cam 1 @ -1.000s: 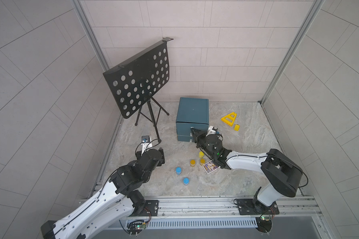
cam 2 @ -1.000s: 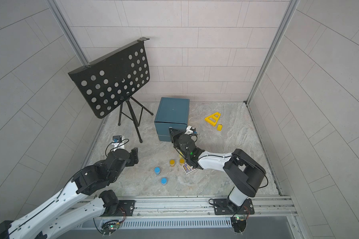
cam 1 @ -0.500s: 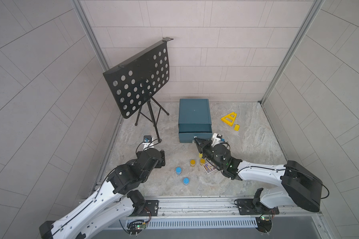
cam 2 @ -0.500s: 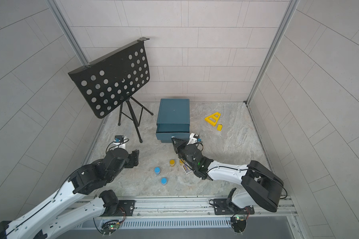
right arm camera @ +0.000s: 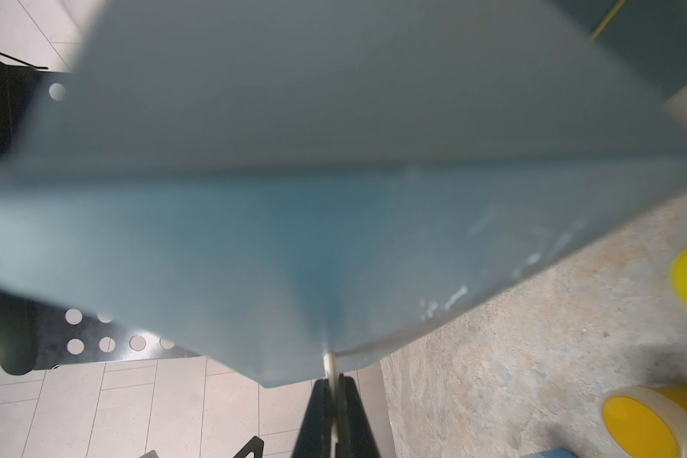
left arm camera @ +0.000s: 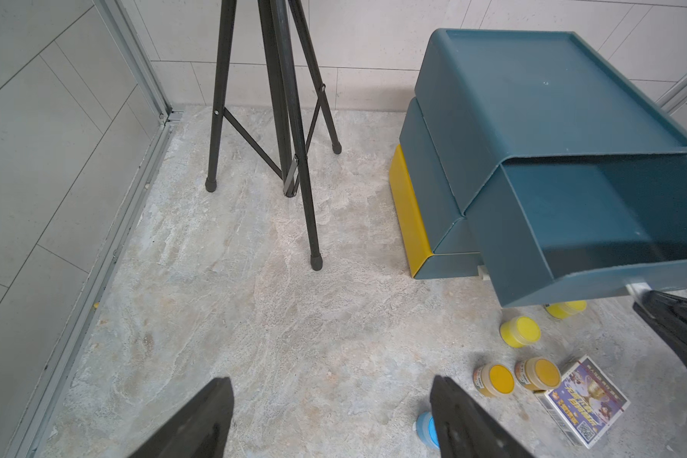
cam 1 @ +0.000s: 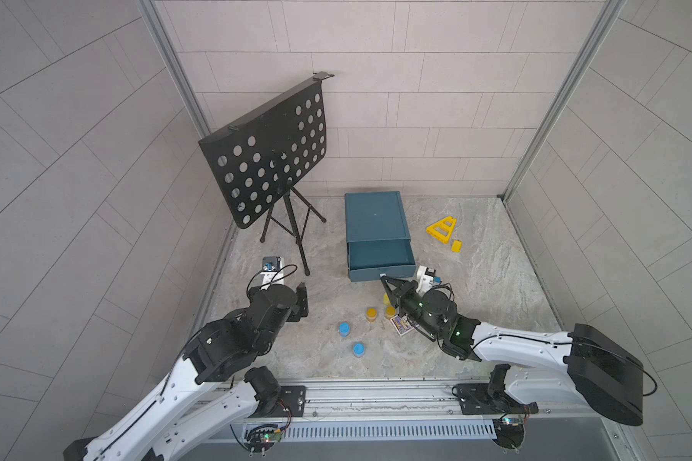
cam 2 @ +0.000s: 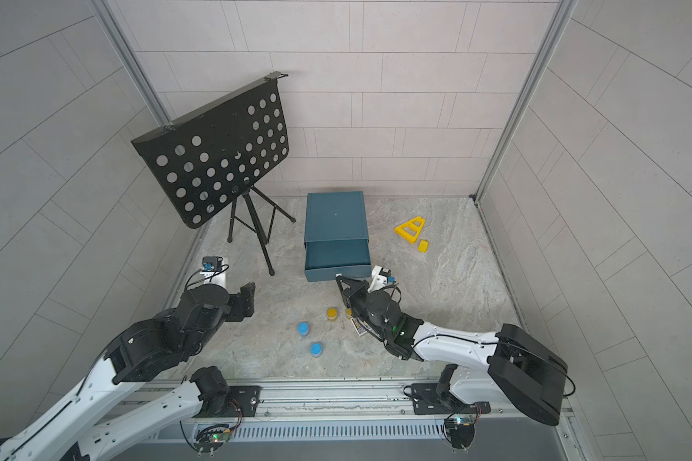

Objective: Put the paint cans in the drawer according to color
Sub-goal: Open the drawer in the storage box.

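**Top views.** The drawer (cam 1: 378, 259) is the top tier of the teal cabinet (cam 1: 375, 217), which sits mid-way along the table's (cam 1: 496, 303) back edge. It stands open and empty. Your right gripper (cam 1: 382, 278) sits at its front lip, so this reads as the opening step, making room before any can is moved. The paint cans (cam 1: 371, 313) are all on the table in front of the drawer, none inside. The blue cans (cam 1: 344, 329) lie nearest the front edge, and one yellow can (cam 1: 386, 298) is half hidden under the right wrist. Your left gripper (cam 2: 248, 297) hovers toward the table's left edge, clear of everything.

**Left wrist.** The jaws stand well apart with nothing between them, facing bare table with the cans off to the right, probably ready for a first pick. The yellow cans (left arm camera: 520, 331) sit just beside the drawer front. The amber cans (left arm camera: 494, 380) sit side by side next to a card box (left arm camera: 582, 404). The cabinet's lowest tier shows a yellow side panel (left arm camera: 407, 222), which suggests colour-coded tiers, with teal likely for blue.

**Right wrist.** The fingers are pinched tight on a thin white pull tab (right arm camera: 330, 365) at the blurred drawer front, which explains the hold.
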Controlling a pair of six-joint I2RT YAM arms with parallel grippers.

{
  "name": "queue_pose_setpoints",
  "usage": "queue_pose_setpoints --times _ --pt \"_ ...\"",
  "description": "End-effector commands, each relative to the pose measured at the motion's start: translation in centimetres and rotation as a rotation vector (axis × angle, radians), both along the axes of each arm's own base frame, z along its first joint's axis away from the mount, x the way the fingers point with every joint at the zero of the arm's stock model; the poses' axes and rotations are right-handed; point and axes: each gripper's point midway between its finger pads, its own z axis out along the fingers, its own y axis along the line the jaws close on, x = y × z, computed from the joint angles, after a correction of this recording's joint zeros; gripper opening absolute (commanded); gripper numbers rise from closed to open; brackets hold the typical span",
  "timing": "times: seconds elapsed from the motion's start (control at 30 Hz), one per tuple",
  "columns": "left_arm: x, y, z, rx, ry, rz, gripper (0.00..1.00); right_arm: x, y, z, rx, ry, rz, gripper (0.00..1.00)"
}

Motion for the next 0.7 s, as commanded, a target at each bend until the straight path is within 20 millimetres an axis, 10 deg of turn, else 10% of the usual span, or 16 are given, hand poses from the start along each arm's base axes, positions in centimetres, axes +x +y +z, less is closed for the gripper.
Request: queue_pose_setpoints --times 0.0,0.67 --pt "-0.3 0.8 -0.6 0.039 0.007 0.01 0.85 -0.8 -1.0 -0.7 -0.052 0.008 -0.012 0.0" --pt "-0.4 0.9 -0.3 0.031 0.0 0.009 0.85 -3.0 0.4 -2.2 -0.101 0.051 0.053 0.0"
